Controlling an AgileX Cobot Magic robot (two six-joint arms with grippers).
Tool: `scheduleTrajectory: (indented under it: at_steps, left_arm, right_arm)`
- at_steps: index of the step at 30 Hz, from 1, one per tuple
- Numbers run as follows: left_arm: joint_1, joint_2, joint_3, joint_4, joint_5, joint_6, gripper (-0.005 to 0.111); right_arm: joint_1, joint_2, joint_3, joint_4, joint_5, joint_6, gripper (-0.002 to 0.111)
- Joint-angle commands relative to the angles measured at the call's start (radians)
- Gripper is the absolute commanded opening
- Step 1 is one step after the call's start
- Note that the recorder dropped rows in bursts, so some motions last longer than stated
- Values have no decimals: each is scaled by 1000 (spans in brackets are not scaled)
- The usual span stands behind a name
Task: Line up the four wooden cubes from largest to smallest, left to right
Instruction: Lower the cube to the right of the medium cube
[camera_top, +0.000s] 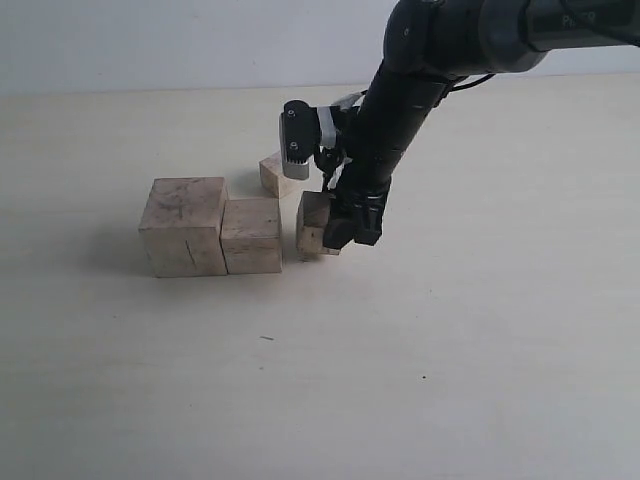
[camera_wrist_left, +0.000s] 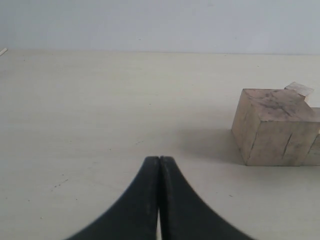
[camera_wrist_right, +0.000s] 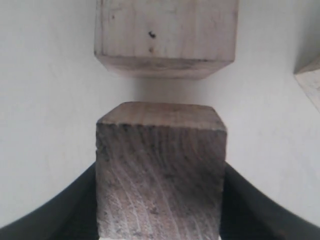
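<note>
Wooden cubes, four in graded sizes, sit on a pale surface (camera_top: 450, 350). The largest cube (camera_top: 183, 225) stands at the left of the group in the exterior view. The second cube (camera_top: 250, 234) stands against its right side, their faces touching and their fronts roughly level. Just to the right of that pair, across a narrow gap, is the third cube (camera_top: 316, 222), pinched on two opposite sides by the right arm's jaws. The black right arm (camera_top: 400, 110) reaches down to it from the upper right. This cube is low at the surface; whether it rests there or is a shade above it cannot be told.

The right wrist view shows the third cube's dark-grained face filling the space between the two black jaws. The second cube is straight ahead of it across a shadowed gap. The smallest cube (camera_top: 278, 175) lies farther back, apart from the row, behind the gap between the second and third cubes and turned at an angle to them.

The left arm's jaws are pressed together with nothing between them, well above bare surface. They are well apart from the largest cube, which appears at the edge of the left wrist view.
</note>
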Motion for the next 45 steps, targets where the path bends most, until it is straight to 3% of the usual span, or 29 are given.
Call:
scheduleTrajectory:
  at_steps: [1,14,18,30,34,41,45]
  left_arm:
    - [-5,-5,0,0,-11,2,0]
    - [-5,-5,0,0,-11,5,0]
    - [-5,-5,0,0,-11,5,0]
    - [-5,-5,0,0,-11,5,0]
    - [-5,-5,0,0,-11,5,0]
    - [-5,-5,0,0,-11,5,0]
    - [-5,-5,0,0,-11,5,0]
  right_arm:
    - [2,-1,-9,14,-14,-11,0]
    - [36,21,-9,11,-51,-9,0]
    - [36,23,-9,-66,-51,51,0]
    - [36,31,-9,-3,-41,51,1]
    - [36,31,-9,15,-41,51,13]
    - [36,31,-9,15,-46,51,49]
    - [36,31,-9,15,-65,53,62]
